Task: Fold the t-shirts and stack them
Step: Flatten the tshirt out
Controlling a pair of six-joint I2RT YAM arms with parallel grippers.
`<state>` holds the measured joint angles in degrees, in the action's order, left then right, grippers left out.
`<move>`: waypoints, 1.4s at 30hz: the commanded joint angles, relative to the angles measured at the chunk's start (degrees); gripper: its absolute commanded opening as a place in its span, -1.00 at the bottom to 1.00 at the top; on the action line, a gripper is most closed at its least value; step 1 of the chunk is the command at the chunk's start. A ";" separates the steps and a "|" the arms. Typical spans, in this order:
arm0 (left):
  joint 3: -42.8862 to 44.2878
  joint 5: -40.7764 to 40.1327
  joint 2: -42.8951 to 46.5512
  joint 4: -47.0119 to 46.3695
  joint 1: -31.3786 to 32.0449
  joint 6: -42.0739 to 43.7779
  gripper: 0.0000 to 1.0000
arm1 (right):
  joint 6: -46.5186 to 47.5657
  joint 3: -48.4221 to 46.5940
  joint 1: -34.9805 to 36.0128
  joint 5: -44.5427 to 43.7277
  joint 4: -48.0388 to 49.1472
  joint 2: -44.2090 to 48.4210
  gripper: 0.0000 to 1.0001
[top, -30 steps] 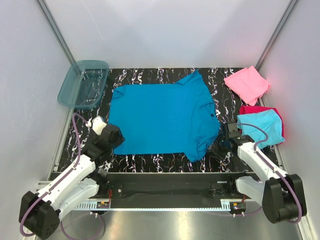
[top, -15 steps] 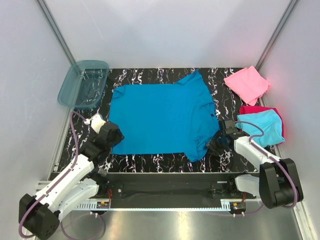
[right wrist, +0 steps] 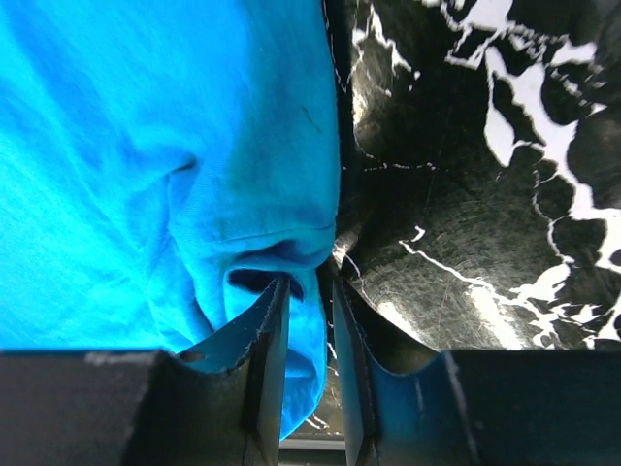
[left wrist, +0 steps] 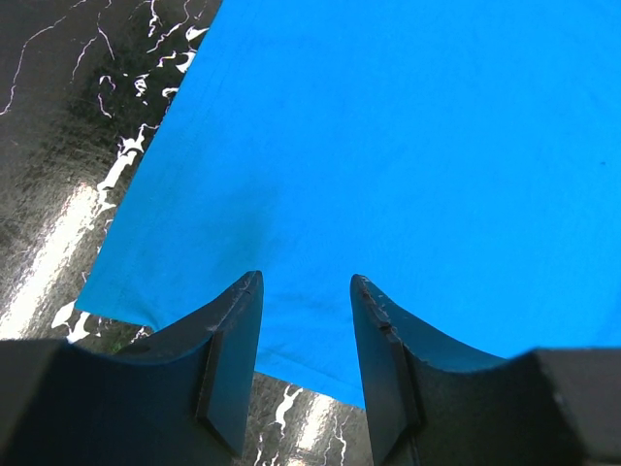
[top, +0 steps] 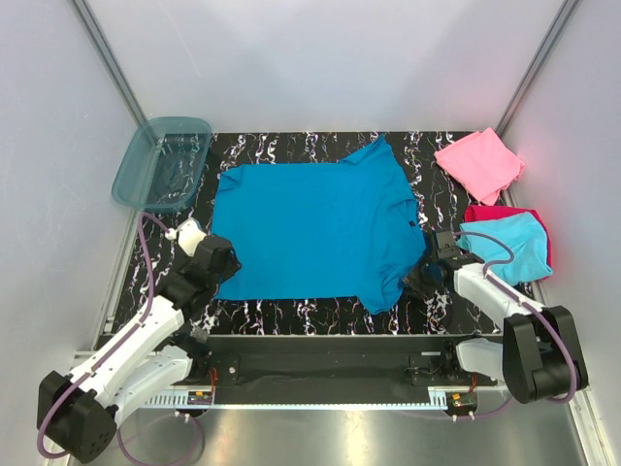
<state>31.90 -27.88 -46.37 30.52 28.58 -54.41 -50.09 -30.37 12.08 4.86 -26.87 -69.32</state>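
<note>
large teal-blue cloth t-shirt [top: 310, 228] lay flat; left gripper [left wrist: 306, 282] jaws spread over its near-left corner, right gripper [right wrist: 310, 283] was closing on its near-right edge.

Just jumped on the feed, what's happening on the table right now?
Both arms are working on the teal-blue t-shirt, which lies spread flat on the table. The left hand is open, poised over the shirt's near-left corner. The right hand is closing on a fold at the shirt's near-right edge. The big shirt is not yet folded. To the right, a cyan shirt sits folded on a magenta-red one, and a pink shirt lies folded at the far right corner.
</note>
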 commanded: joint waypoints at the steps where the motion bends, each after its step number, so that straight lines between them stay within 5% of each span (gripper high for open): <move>1: 2.38 -1.21 -0.56 -0.99 -0.19 0.45 -0.08 | 1.30 -1.88 0.32 -3.72 -0.98 1.73 -0.36; 16: 1.85 -0.86 0.49 -0.90 -0.28 0.71 -0.08 | 0.51 -1.71 0.32 -0.73 2.26 -2.66 -0.42; 18: 1.67 -0.69 0.49 -0.99 -0.36 0.62 -0.08 | 0.51 -1.88 0.32 -0.64 2.70 -3.27 -0.50; 22: 1.67 -0.69 0.40 -0.99 -0.36 0.62 -0.08 | 0.69 -1.97 0.40 -0.73 3.06 -4.07 -1.00; 42: 1.33 1.95 -0.92 -4.06 -0.37 0.27 -0.08 | -2.30 -6.45 0.32 -10.83 -14.07 13.94 -1.00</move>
<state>31.90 -27.11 -47.05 29.76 28.40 -54.41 -50.85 -34.50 12.12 -2.83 -35.75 -57.82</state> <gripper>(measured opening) 0.459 0.011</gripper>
